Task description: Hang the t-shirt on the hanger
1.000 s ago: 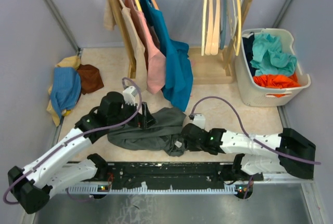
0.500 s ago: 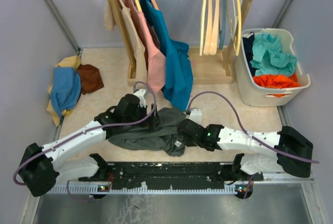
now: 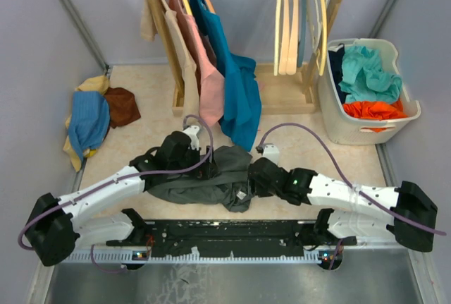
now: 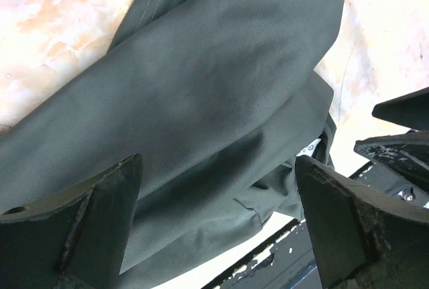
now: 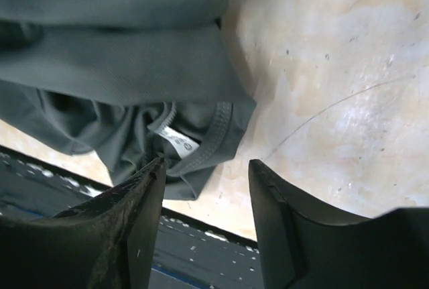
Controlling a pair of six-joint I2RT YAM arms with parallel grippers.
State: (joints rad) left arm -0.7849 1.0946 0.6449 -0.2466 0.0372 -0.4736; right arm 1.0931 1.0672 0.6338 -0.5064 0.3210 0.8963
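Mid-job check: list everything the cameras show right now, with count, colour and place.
t-shirt: one, dark grey, crumpled between the arms.
empty hangers: several, pale wood, right half of the rack.
clothes rack: one, wood, at the back.
hung garments: at least three, beige, pink, teal-blue, left half of the rack.
basket: one, white, far right, holding teal, orange and dark clothes.
clothes pile: one, blue, brown, yellow, left by the wall.
left gripper: one, black, open over the t-shirt.
right gripper: one, black, open at the collar label.
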